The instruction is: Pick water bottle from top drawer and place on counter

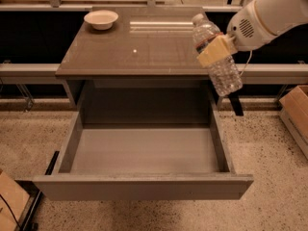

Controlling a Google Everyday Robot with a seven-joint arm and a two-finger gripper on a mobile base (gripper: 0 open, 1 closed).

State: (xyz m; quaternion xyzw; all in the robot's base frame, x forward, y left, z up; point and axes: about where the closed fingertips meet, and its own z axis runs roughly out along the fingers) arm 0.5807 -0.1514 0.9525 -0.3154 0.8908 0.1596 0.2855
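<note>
Clear ribbed plastic marks the water bottle (225,76), which is off every surface and held in the air at the right edge of the worktop (144,52). It tilts, its white cap leaning up and back over the worktop's right side. In this view its lower body hangs out past the worktop's front right corner.

The gripper (215,51) is at that same right edge, above worktop level, and reaches in from the right on a white arm (269,13). Its jaws are closed around the middle of the bottle. One tan pad lies across the label band, with the cap end sticking out above it and the ribbed body below it. The other side of the grip is hidden behind the bottle.

Below the front edge of the worktop the top drawer (144,186) is pulled fully out, and its smooth grey floor is in plain sight. A white bowl (101,19) sits at the worktop's back left corner, well apart from the bottle. A tiny white speck (134,51) lies near the worktop's centre. To the right of the worktop, down on the speckled floor (269,177), a cardboard box (296,109) is partly in view.
</note>
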